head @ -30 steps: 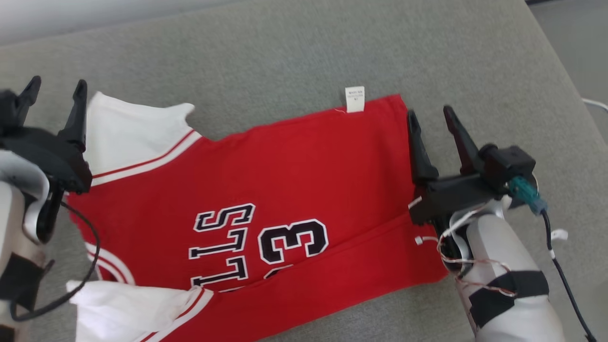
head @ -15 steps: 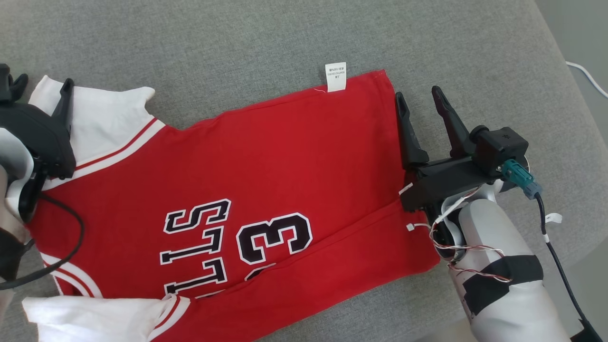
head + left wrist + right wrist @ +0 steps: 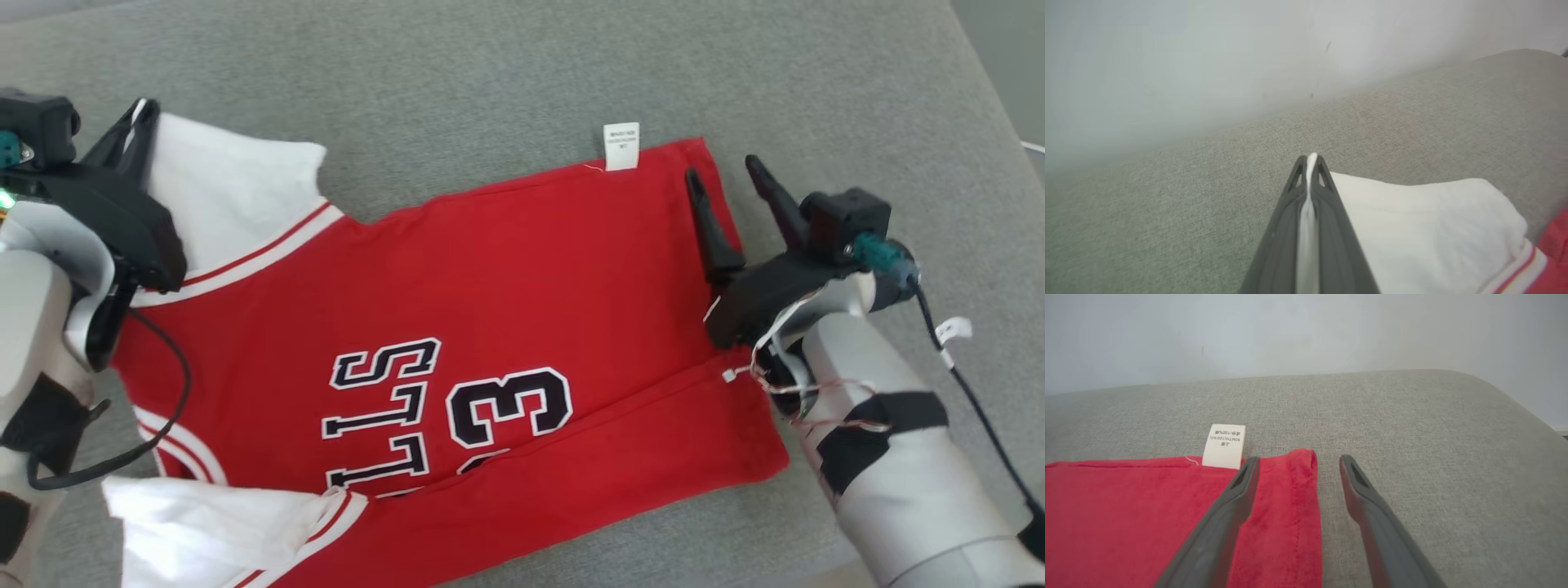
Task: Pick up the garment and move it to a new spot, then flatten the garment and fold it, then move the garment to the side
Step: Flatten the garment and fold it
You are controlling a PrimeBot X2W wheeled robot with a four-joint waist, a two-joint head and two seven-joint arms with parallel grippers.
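From my seat, the left gripper [image 3: 145,110] and right gripper [image 3: 722,167] look matte black. Each has two long, tapering fingers [image 3: 1220,522] with small triangular cut-outs near the tips. The right forearm [image 3: 914,506] is pale grey and banded with black tape [image 3: 882,425]; the left forearm [image 3: 28,302] matches it. A teal plug [image 3: 878,251] feeds a black cable [image 3: 971,400] carrying a white tag [image 3: 951,331]. Thin red and white wires [image 3: 816,390] loop at the right wrist, and a second black lead [image 3: 187,380] curls off the left.
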